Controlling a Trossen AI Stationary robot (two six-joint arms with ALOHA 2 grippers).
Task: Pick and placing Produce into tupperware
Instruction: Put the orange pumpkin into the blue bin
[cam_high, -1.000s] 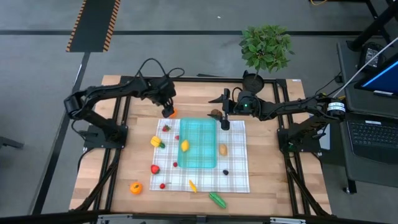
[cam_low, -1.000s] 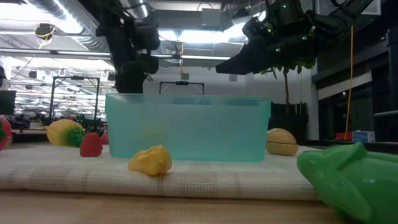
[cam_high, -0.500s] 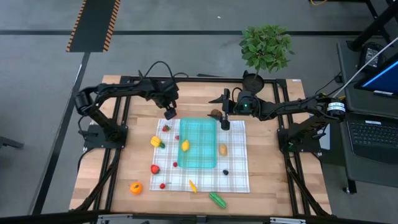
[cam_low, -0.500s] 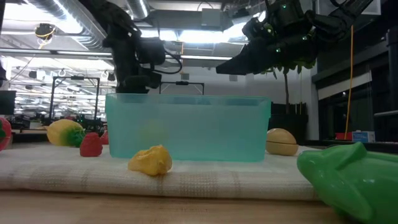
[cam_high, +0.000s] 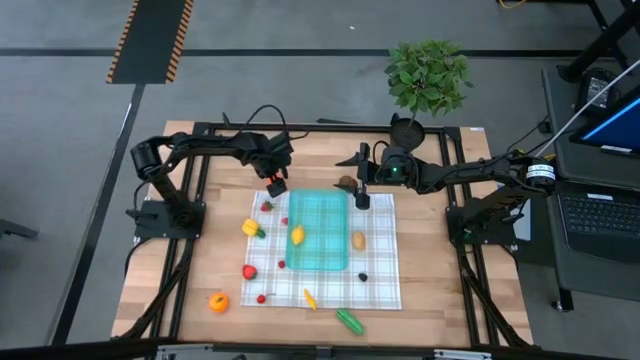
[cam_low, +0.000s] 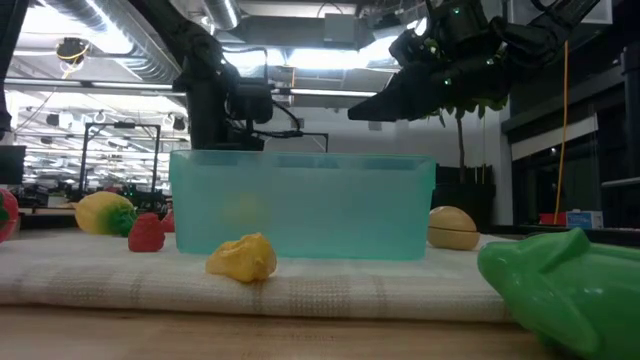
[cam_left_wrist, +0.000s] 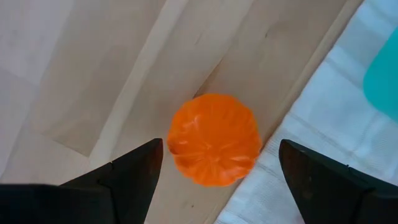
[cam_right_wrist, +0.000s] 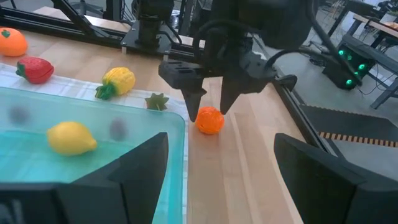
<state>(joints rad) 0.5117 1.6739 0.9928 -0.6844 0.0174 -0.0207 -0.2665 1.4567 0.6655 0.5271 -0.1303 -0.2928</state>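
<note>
A small ribbed orange produce piece (cam_left_wrist: 214, 138) lies on the bare wood at the checked cloth's far left corner (cam_high: 272, 186). My left gripper (cam_left_wrist: 217, 149) points down over it, open. Its two fingers stand on either side of the piece (cam_right_wrist: 210, 119), apart from it. The teal tupperware (cam_high: 325, 245) sits on the cloth with a yellow lemon (cam_high: 297, 234) inside. My right gripper (cam_high: 362, 196) hangs open over the tupperware's far right corner, nothing between its fingers. More produce lies scattered on the cloth and the wood.
On the cloth (cam_high: 380, 285) lie a yellow piece (cam_high: 251, 227), a strawberry (cam_high: 267, 206), a tan piece (cam_high: 358, 240) and a dark one (cam_high: 362, 276). An orange (cam_high: 218, 301) and a green piece (cam_high: 348, 320) lie near the front edge. A potted plant (cam_high: 428, 75) stands at the far edge.
My left gripper has sunk toward the orange piece and shifted a little toward the tupperware, staying open. The produce and the tupperware have not moved.
</note>
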